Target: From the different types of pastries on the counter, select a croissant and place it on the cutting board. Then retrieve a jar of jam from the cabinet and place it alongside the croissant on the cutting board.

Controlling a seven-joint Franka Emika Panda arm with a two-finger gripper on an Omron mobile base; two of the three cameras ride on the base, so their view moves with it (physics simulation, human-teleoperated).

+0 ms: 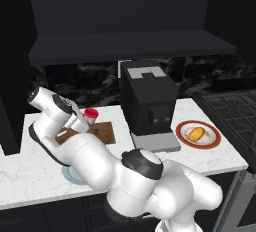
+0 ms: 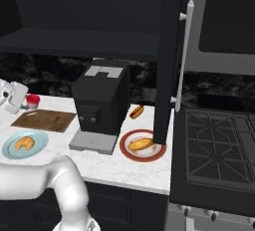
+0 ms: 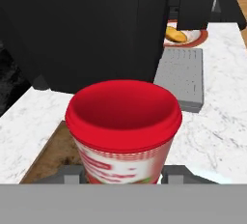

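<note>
My gripper (image 3: 123,175) is shut on the jar of jam (image 3: 123,126), a pale jar with a red lid; a finger (image 3: 72,175) shows on each side of it. The jar (image 1: 91,114) is upright at the brown cutting board (image 1: 102,132) on the white counter (image 1: 30,168). Its base is hidden, so I cannot tell whether it touches the board. In the right base view the jar (image 2: 33,100) appears just behind the board (image 2: 45,120). The croissant (image 2: 24,144) lies on a light-blue plate (image 2: 10,150) in front of the board. The dark cabinet (image 1: 130,46) hangs above.
A black coffee machine (image 1: 149,101) with a grey drip tray (image 3: 182,76) stands right of the board. Beyond it an oblong pastry (image 1: 196,134) lies on a red-rimmed plate (image 1: 212,141). A hot-dog-like bun (image 2: 136,111) lies behind. The stove (image 2: 219,145) is at the far right.
</note>
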